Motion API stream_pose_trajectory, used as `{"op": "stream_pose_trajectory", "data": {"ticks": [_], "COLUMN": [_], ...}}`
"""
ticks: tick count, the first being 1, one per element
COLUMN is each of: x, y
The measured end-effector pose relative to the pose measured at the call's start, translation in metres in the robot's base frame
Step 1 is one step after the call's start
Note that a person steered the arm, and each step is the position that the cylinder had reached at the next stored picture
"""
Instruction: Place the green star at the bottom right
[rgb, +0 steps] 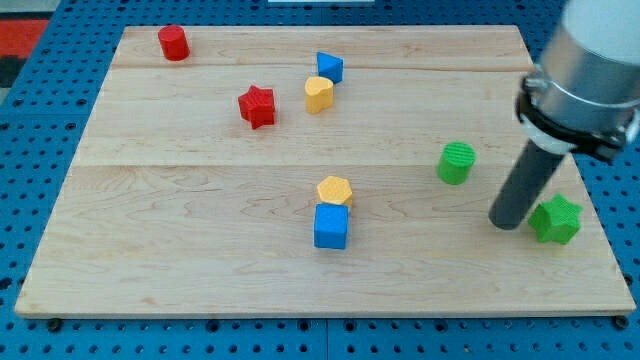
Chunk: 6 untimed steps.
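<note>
The green star (556, 219) lies near the board's right edge, low in the view. My tip (507, 224) rests on the board just left of the star, touching or nearly touching it. The dark rod rises from there toward the view's upper right. A green cylinder (456, 163) stands up and left of my tip.
A yellow hexagon (335, 190) sits against the top of a blue cube (331, 227) at the board's middle bottom. A yellow block (318, 95) touches a blue block (329, 67) at the top middle. A red star (257, 107) and a red cylinder (174, 43) lie at the upper left.
</note>
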<state>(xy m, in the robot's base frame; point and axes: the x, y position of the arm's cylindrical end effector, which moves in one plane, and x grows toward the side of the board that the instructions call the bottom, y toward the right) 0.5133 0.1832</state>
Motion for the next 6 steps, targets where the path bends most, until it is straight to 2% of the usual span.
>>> {"op": "stream_pose_trajectory", "data": {"ticks": [1,2,3,4,5,6], "x": [-0.026,-0.026,-0.004,0.030,0.032,0.032], "y": [0.023,0.061,0.069,0.053,0.046,0.093]}}
